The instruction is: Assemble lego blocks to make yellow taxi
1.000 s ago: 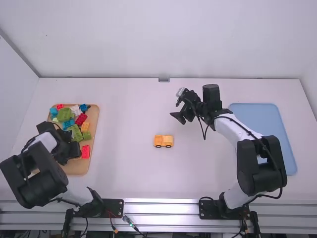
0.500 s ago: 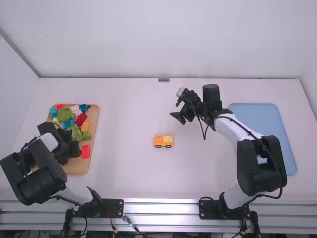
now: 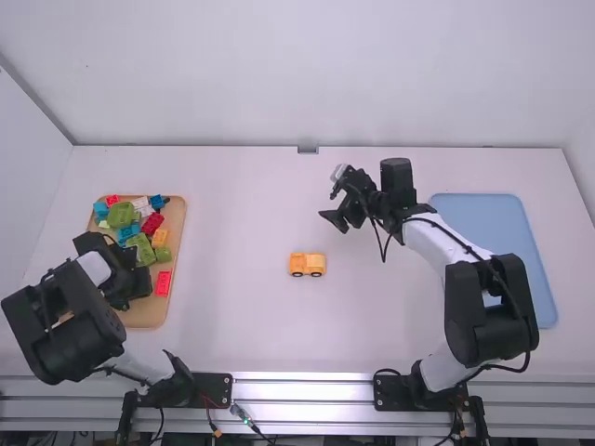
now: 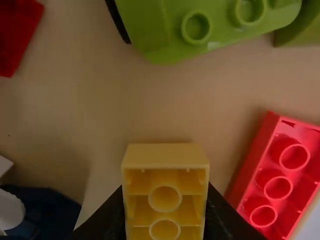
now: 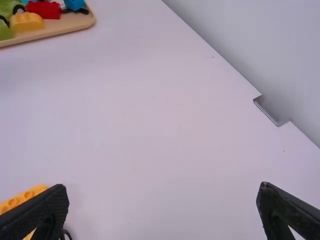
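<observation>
Across the white surface, the blue tray lies partly hidden by the right arm, the wooden board by the left. The right pincer is released. The yellow toy vehicle stands mid-surface. On the board, a red block has turned slightly since the earlier frame. The left pincer grasps a yellow block, cut off at the left wrist view's edge.
</observation>
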Controlling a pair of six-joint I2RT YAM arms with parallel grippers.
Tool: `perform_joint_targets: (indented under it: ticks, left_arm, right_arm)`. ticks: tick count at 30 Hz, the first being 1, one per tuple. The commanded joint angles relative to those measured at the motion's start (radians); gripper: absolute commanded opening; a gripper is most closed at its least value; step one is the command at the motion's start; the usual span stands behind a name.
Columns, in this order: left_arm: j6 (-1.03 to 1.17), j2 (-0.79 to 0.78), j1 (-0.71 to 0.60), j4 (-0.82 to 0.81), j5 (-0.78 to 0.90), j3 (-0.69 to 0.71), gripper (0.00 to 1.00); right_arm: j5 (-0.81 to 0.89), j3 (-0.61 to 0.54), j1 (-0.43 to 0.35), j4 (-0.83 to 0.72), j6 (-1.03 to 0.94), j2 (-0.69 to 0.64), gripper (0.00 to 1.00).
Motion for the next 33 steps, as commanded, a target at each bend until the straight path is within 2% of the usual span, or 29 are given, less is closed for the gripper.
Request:
perform_joint_targets:
  ticks: [1, 5, 9, 14, 16, 19, 22, 27, 33]
  left_arm:
    - [-0.010, 0.008, 0.003, 0.003, 0.021, -0.007, 0.27]
    - [-0.021, -0.008, -0.002, 0.013, 0.050, -0.003, 0.15]
    - [-0.020, -0.068, -0.001, -0.019, 0.108, 0.024, 0.22]
    - [0.034, -0.237, -0.012, -0.014, 0.329, 0.023, 0.15]
    - [0.105, -0.320, -0.028, 0.014, 0.489, 0.008, 0.12]
    - [0.186, -0.410, -0.069, 0.068, 0.655, -0.021, 0.15]
    - [0.200, -0.460, -0.135, 0.171, 0.820, -0.055, 0.18]
    - [0.199, -0.452, -0.319, 0.472, 1.077, -0.130, 0.18]
    - [0.043, -0.343, -0.581, 0.840, 1.073, -0.144, 0.15]
  right_arm:
    - [-0.010, 0.023, 0.002, 0.003, 0.021, 0.000, 0.99]
    - [-0.011, 0.023, 0.002, 0.038, 0.096, 0.000, 0.99]
    - [-0.016, 0.023, 0.003, 0.095, 0.184, 0.000, 0.99]
    - [-0.172, 0.023, 0.003, 0.166, 0.219, 0.000, 0.99]
    - [-0.255, 0.023, 0.002, 0.196, 0.222, 0.000, 0.99]
    - [-0.322, 0.023, 0.002, 0.253, 0.294, 0.001, 0.99]
    - [-0.420, 0.023, 0.003, 0.320, 0.357, 0.005, 0.99]
    - [-0.580, 0.023, 0.003, 0.463, 0.463, 0.032, 0.99]
    - [-0.774, 0.023, 0.006, 0.516, 0.485, 0.035, 0.99]
